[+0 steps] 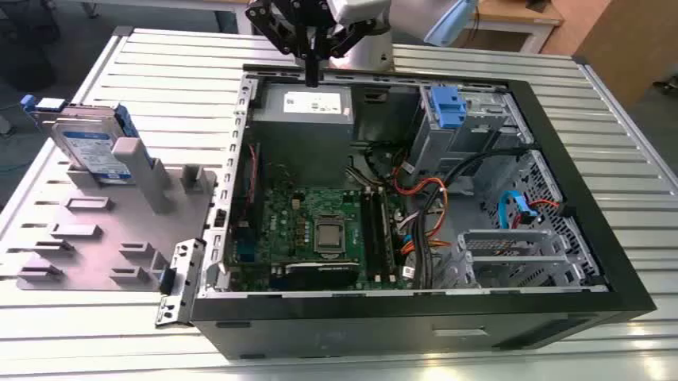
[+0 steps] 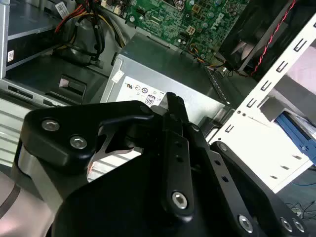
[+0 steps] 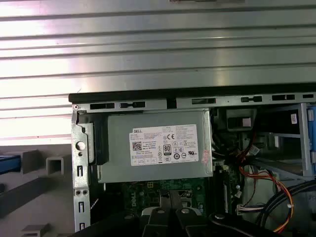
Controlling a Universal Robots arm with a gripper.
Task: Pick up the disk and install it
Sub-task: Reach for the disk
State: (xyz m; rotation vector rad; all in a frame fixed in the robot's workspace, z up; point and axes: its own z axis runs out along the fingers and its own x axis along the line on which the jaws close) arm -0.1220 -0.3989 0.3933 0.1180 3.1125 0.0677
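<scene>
Now: reaching; your black hand (image 1: 313, 78), pinched closed, empty, over grey power-supply box (image 1: 307, 111).
Disk: silver blue-railed hard drive (image 1: 90, 144), well apart; needs hand wider.

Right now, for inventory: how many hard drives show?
1: the silver rectangular blue-railed hard drive stands on the grey holder outside the black computer case; others may be hidden.

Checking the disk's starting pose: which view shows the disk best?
The exterior view: the disk stands on edge in a grey holder, label and blue rails plain. Both wrist views catch a blue sliver beside the case, probably its rail.
</scene>
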